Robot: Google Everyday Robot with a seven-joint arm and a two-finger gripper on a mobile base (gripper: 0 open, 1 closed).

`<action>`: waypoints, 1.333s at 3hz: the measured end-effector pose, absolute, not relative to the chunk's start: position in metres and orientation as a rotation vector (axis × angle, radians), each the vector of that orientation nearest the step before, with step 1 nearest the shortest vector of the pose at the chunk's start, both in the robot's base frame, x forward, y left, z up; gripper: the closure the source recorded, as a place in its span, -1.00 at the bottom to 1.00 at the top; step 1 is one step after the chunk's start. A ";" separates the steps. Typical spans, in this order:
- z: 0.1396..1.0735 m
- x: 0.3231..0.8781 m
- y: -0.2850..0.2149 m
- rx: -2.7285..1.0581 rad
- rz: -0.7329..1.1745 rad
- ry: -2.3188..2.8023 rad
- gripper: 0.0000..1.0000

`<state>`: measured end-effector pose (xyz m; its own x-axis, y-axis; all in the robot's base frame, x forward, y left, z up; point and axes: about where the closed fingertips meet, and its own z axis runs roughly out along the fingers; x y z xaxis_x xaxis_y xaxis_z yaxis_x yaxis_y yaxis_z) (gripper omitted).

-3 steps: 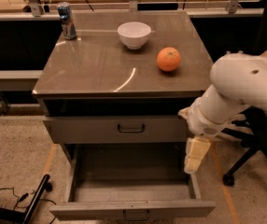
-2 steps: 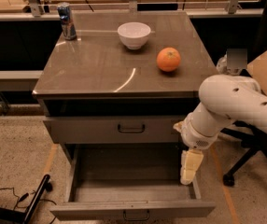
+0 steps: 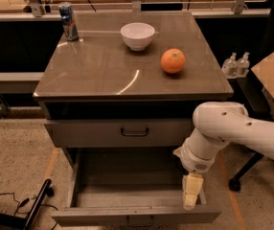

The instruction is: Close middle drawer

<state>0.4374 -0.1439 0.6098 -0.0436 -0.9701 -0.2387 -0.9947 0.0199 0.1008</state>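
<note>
The middle drawer (image 3: pixel 127 195) is a long grey metal drawer, pulled far out of the cabinet, and its inside looks empty. Its low front panel (image 3: pixel 103 218) is at the bottom of the view, with a small dark bail handle (image 3: pixel 139 221) at its centre. My gripper (image 3: pixel 191 198) hangs down from the white arm (image 3: pixel 233 133) on the right. It sits at the drawer's right side, just behind the front panel. The upper drawer (image 3: pixel 94 133), with a larger handle (image 3: pixel 134 132), is shut.
On the cabinet top (image 3: pixel 98 71) stand a white bowl (image 3: pixel 137 35), an orange (image 3: pixel 173 61) and a drinks can (image 3: pixel 69 21). A chair base (image 3: pixel 245 174) is at the right, a dark stand leg (image 3: pixel 34 210) at lower left, and two bottles (image 3: pixel 236 63) at right.
My arm has swung left and lower. The gripper has come down from beside the upper drawer's right end to the open drawer's front right corner. The drawer has not moved.
</note>
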 end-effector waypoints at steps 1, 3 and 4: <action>0.568 0.416 -0.140 -2.146 0.467 2.202 -1.00; 0.552 0.416 -0.138 -2.148 0.444 2.177 -1.00; 0.532 0.416 -0.138 -2.147 0.435 2.164 -0.62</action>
<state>0.4164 -0.1377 0.5317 -0.0267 -0.9702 -0.2408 -0.9879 -0.0113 0.1549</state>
